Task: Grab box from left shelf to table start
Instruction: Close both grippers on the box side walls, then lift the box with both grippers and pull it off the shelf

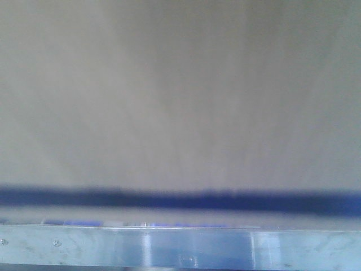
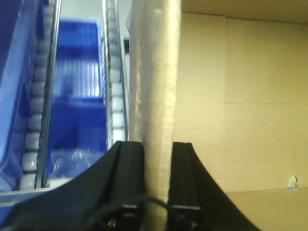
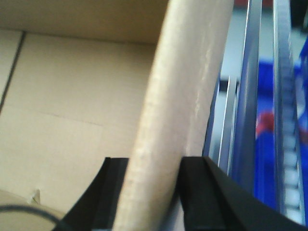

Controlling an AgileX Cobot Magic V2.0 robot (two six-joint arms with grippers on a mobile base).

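Observation:
The box (image 1: 180, 96) fills the front view as a blurred pale brown wall, very close. Below it runs the left shelf's silvery front rail (image 1: 180, 248) with screws and a blue strip. In the left wrist view my left gripper (image 2: 158, 149) is shut on the box's left wall edge (image 2: 154, 72), one black finger on each side; the box's brown inside (image 2: 240, 96) is to the right. In the right wrist view my right gripper (image 3: 154, 163) is shut on the box's right wall edge (image 3: 183, 86), with the box's inside (image 3: 72, 96) to the left.
Blue roller tracks with small white rollers (image 2: 33, 139) and a blue bin (image 2: 79, 96) lie left of the box in the left wrist view. Metal and blue rails with rollers (image 3: 288, 144) run right of the box in the right wrist view.

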